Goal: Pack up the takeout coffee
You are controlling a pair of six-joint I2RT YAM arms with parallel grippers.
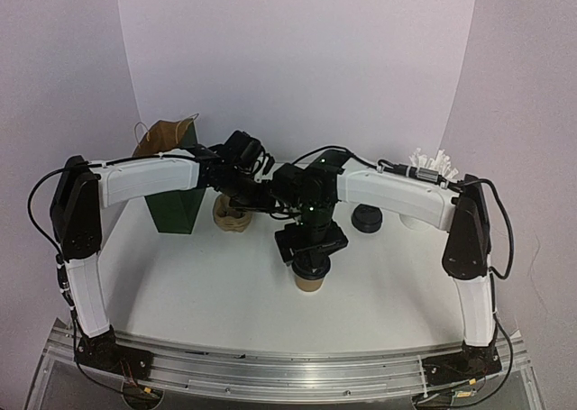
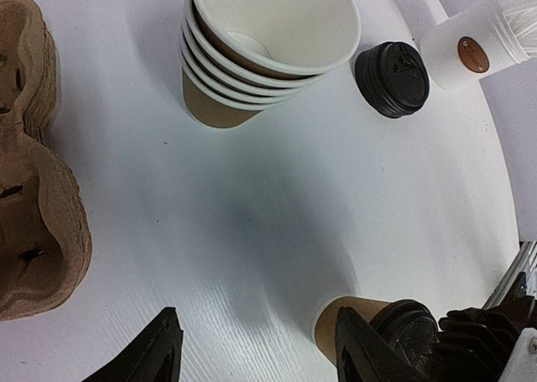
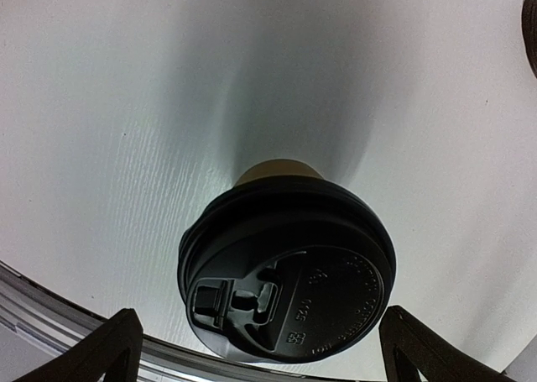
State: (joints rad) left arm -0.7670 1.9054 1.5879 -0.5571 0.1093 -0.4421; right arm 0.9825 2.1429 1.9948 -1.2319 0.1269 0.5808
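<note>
Takeout coffee (image 3: 285, 269) stands on the table (image 1: 207, 288), spare lid (image 1: 368, 219) toward its 2 o'clock. Right gripper (image 3: 264, 344) gapes wide above it, touching nothing. Left gripper (image 2: 260, 357) is parted, empty. I judge the cup light and crushable, so I'd pinch gently below the lid rim.

The left gripper (image 2: 258, 336) is hovering over the white worktop (image 2: 252, 214), jaws apart around nothing. The takeout coffee (image 2: 336, 321) is standing just beside its right finger. Ahead are sitting a stack of lidless cups (image 2: 252, 63), a loose black lid (image 2: 392, 78) and a white cup of wrapped sticks (image 2: 466, 50). Pulp cup carriers (image 2: 33, 180) are lying to its left.

A robotics lab: curved white backdrop (image 1: 297, 50), white table (image 1: 198, 293), aluminium mounting rail (image 1: 288, 371)
</note>
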